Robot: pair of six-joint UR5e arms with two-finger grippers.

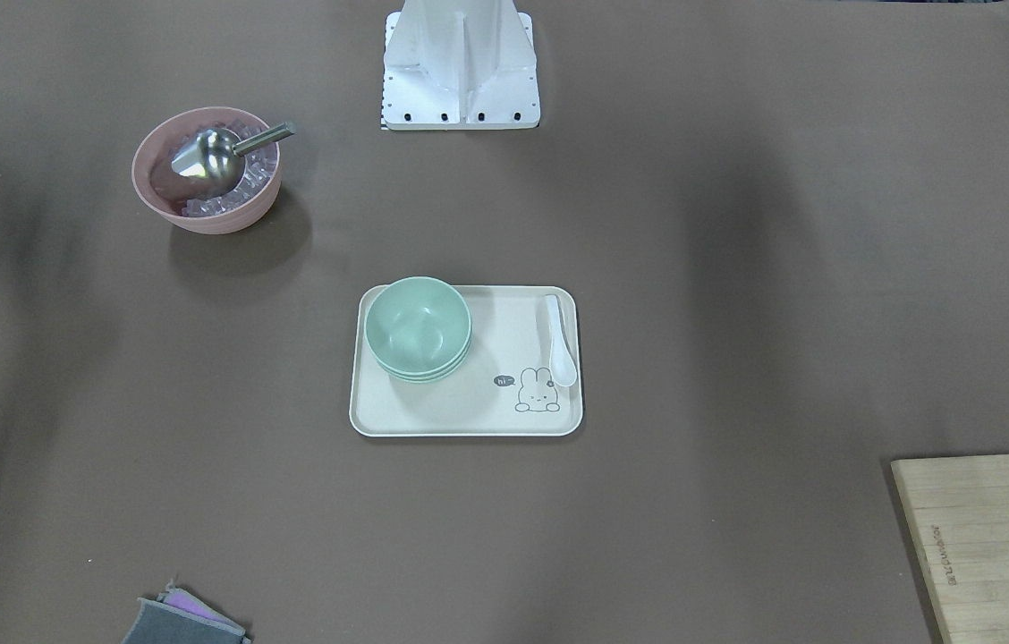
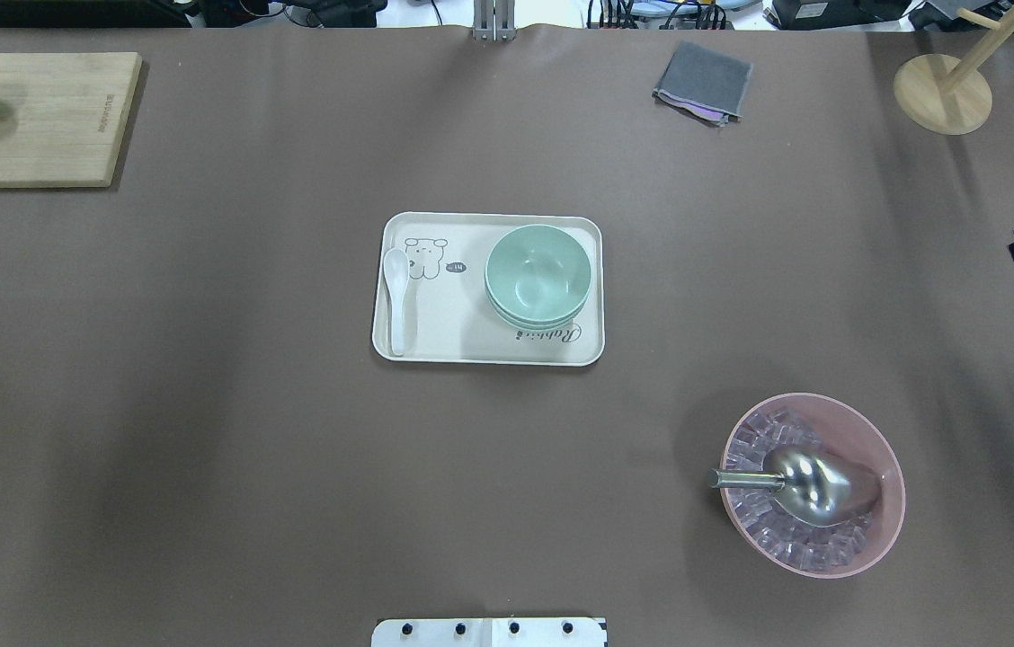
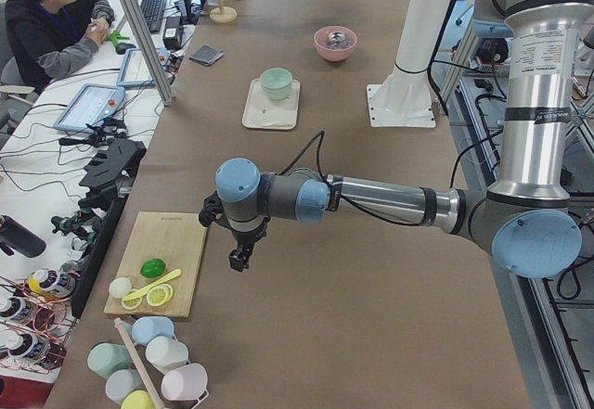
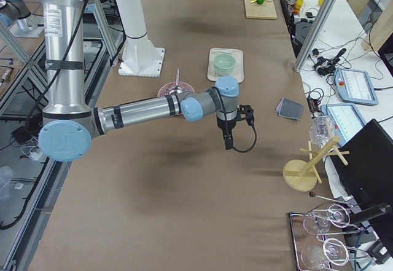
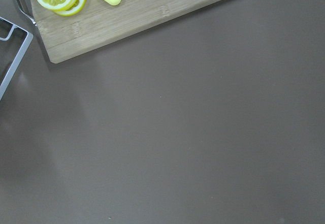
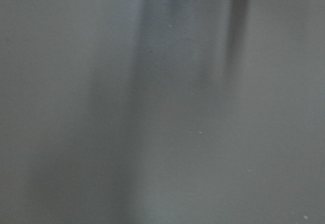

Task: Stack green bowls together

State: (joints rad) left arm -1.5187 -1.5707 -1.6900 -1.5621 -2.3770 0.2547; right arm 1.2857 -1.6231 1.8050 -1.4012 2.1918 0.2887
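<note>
1. The brown desk (image 2: 201,449) carries everything.
2. The left pincer (image 3: 238,261) hangs beside the cutting board (image 3: 162,261) and the right pincer (image 4: 228,143) over bare desk. I cannot tell how far either is parted.
3. A cream tray (image 2: 435,346) lies mid-desk.
4. The green bowls (image 2: 537,274) sit nested in one stack at one end of the tray.
5. A white spoon (image 2: 396,296) lies at the other end.

Left arm (image 3: 371,200) stretches toward nine o'clock, right arm (image 4: 141,111) toward three. Left gripper (image 3: 239,261) and right gripper (image 4: 228,143) both point at six; openings unreadable.
</note>
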